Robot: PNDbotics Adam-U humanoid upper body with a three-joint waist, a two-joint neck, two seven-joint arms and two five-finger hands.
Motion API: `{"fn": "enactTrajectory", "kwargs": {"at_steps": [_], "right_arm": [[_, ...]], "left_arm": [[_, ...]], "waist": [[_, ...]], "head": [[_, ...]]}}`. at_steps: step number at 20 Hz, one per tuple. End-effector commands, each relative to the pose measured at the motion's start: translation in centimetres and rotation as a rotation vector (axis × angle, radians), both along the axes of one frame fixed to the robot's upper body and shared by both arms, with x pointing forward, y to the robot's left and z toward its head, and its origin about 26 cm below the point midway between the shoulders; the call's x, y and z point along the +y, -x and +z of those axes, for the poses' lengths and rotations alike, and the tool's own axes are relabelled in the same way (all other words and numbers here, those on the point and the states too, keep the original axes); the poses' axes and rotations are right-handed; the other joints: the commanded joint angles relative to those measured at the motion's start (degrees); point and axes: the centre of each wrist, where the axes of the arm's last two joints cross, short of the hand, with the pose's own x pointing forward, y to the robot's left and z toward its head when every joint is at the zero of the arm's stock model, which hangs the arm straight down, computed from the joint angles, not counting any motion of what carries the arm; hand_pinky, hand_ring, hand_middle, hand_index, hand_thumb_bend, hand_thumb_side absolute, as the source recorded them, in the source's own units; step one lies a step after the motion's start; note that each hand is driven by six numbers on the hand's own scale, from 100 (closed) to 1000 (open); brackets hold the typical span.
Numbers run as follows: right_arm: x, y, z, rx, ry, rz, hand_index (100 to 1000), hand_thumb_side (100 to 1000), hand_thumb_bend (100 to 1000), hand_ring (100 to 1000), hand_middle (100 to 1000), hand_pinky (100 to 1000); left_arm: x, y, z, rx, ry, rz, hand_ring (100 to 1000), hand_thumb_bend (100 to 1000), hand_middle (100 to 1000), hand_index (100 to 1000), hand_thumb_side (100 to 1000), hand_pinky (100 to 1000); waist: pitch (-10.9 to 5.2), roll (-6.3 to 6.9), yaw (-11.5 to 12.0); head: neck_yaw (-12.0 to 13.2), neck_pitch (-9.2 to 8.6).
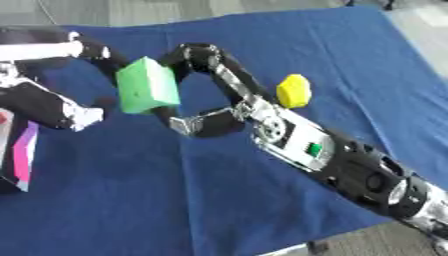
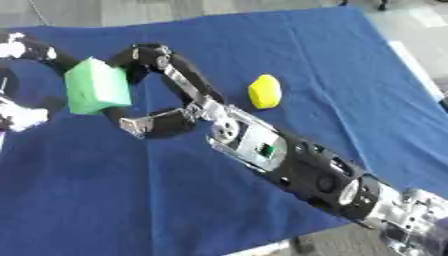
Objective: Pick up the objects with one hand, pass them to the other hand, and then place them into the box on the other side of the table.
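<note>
The green block (image 1: 146,86) is up off the blue table (image 1: 219,200), at about ten o'clock in the left eye view, and both hands are at it, so this looks like the middle of the hand-over. The right hand (image 1: 206,90), reaching in from the five o'clock corner, has its fingers (image 1: 197,52) curled over the block's upper right edge and its thumb (image 1: 206,122) bent in just below it, so it appears to grip the block. The left hand (image 1: 66,107) comes in from nine o'clock and is right against the block's left side; its upper fingers (image 1: 83,50) reach toward the block's top, but whether they have closed on it I cannot tell, since the block hides the contact. By my reading the pick-up is done and the pass is under way but not finished. What remains for this block is the release by the right hand and the carry to the box (image 1: 17,150), of which only a pink and white edge shows at eight o'clock. A yellow block (image 1: 294,91) lies on the cloth at about two o'clock, just beside the right forearm, untouched and so yet to be moved.
</note>
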Motion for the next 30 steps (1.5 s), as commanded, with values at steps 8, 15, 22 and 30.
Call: {"fn": "enactTrajectory", "kwargs": {"at_steps": [8,15,22,30], "right_arm": [[-0.3,-0.2,0.3,-0.023,0.039,-0.002,567,100,245,579,515,580],[-0.3,-0.3,0.4,-0.024,0.041,-0.011,568,100,248,579,517,577],[-0.3,-0.2,0.8,-0.027,0.021,-0.017,570,100,244,580,518,575],[-0.1,0.0,1.4,-0.022,0.0,-0.038,579,100,230,582,524,570]], "left_arm": [[-0.2,0.7,1.7,-0.01,0.022,-0.011,846,100,686,900,248,1000],[-0.7,1.1,1.7,0.006,0.02,-0.027,845,100,685,900,247,1000],[-1.2,1.4,1.4,0.01,0.01,-0.038,848,100,689,902,248,1000],[-1.4,1.4,1.2,0.006,0.003,-0.051,850,100,691,902,358,1000]], "waist": [[0.31,0.4,0.01],[0.56,0.4,-0.07],[0.69,0.48,-0.31],[0.75,0.57,-0.44]], "head": [[-0.54,0.08],[-0.54,0.08],[-0.52,0.08],[-0.78,0.08]]}}
